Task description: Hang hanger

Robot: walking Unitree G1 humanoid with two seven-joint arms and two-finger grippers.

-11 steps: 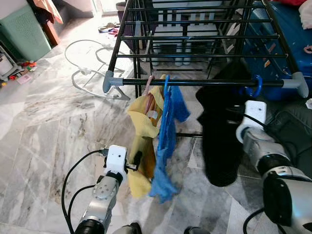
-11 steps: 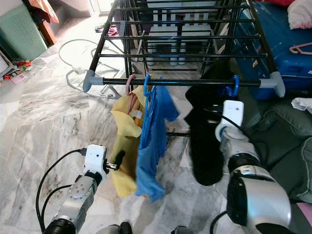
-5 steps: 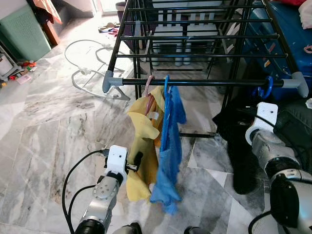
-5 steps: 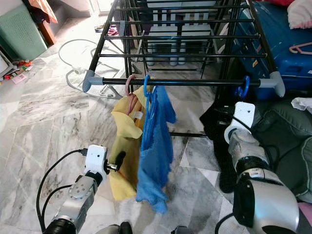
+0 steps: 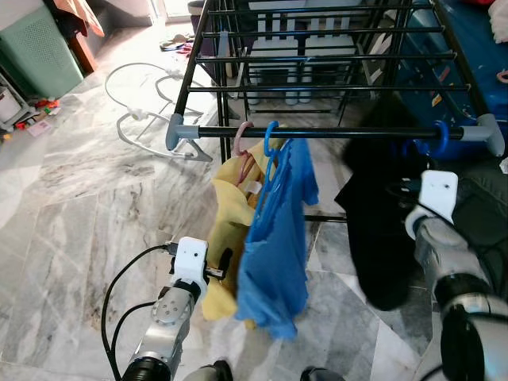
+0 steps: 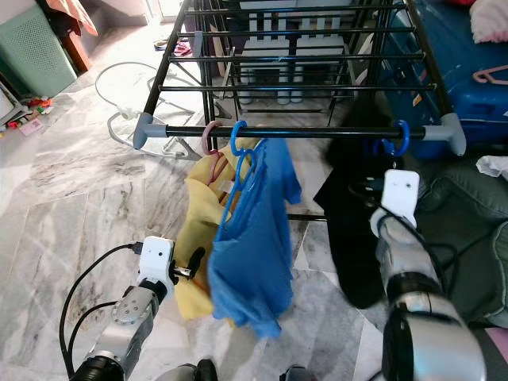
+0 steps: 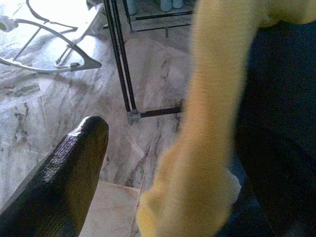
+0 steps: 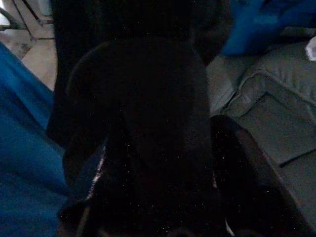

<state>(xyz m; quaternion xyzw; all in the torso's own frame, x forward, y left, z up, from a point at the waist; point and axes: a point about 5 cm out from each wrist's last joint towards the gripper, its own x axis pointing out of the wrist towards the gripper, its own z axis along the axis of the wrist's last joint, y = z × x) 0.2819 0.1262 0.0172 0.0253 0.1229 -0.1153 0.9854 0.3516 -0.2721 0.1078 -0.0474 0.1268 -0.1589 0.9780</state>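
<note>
A black drying rack's front rail [image 5: 349,132] carries three hangers. A pink hanger [image 5: 240,136] holds a yellow garment [image 5: 226,230]. Beside it, a blue hanger [image 5: 271,136] holds a blue garment [image 5: 274,246] turned broadside. Near the rail's right end, another blue hanger hook [image 5: 439,136] carries a black garment [image 5: 381,230]. My right gripper [image 8: 153,148] is buried in that black cloth just below the hook and is open around it. My left gripper [image 5: 225,266] sits low and open beside the yellow garment's hem, one black finger [image 7: 74,173] in sight.
White wire frames [image 5: 143,103] lie on the marble floor to the rack's left. A green cabinet [image 5: 36,48] stands far left. A blue case [image 5: 476,55] and grey cushions [image 6: 468,214] crowd the right side. A black cable [image 5: 119,294] loops from my left arm.
The black garment's hook has slid right along the rail with my right arm. The blue garment has swung and turned broadside. My left arm has not moved.
</note>
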